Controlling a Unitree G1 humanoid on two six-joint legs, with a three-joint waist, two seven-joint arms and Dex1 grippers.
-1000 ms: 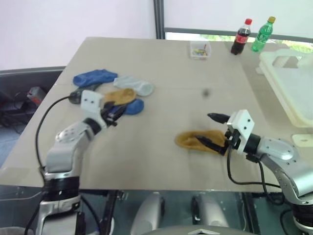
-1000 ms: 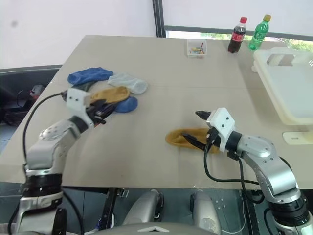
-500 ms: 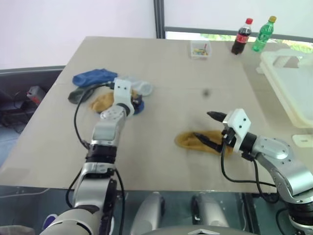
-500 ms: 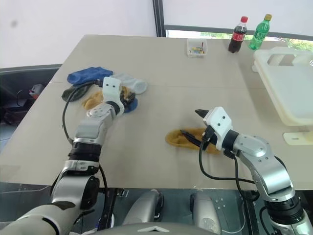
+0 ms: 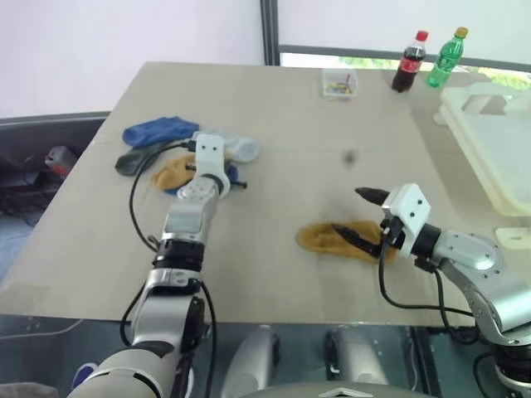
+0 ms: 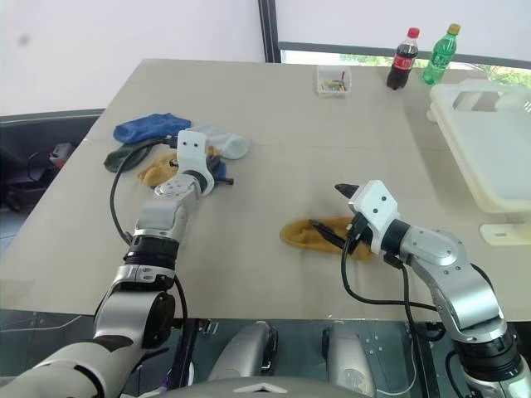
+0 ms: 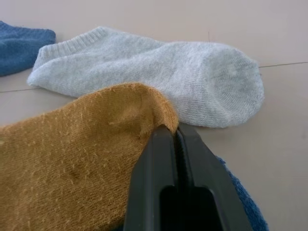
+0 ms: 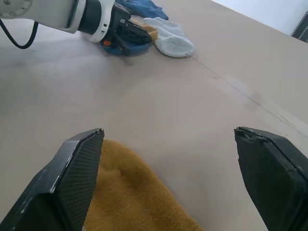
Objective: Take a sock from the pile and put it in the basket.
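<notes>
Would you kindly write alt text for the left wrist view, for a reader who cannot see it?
The left hand, fingers shut, pinches the raised edge of a mustard yellow sock in the pile. A pale grey sock lies just beyond it on the tan table, with blue socks at the sides.

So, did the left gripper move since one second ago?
Yes. The left gripper went forward, away from the table's near edge, into the sock pile, and shut on the edge of the mustard sock there.
</notes>
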